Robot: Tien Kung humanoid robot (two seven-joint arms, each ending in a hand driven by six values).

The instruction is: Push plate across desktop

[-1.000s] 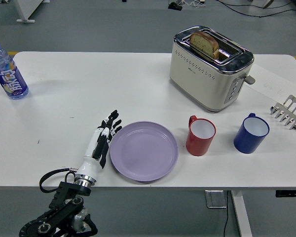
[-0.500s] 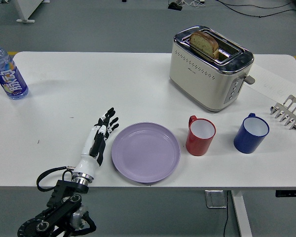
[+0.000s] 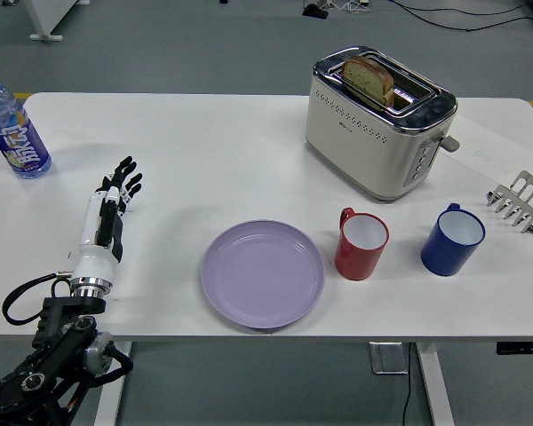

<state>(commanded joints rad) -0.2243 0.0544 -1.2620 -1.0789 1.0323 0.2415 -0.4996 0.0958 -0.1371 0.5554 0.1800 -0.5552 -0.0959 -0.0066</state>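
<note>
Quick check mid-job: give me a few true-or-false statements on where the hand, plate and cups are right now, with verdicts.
1. The left hand is touching the purple plate. False: it is well to the plate's left, with bare table between them.
2. The left hand's fingers are spread and hold nothing. True.
3. The red cup stands to the right of the plate. True.
4. The blue cup stands between the plate and the red cup. False: it is further right, beyond the red cup.
5. A slice of bread sticks up from the toaster. True.
6. The water bottle lies on its side beside the toaster. False: it stands upright at the table's far left.
</note>
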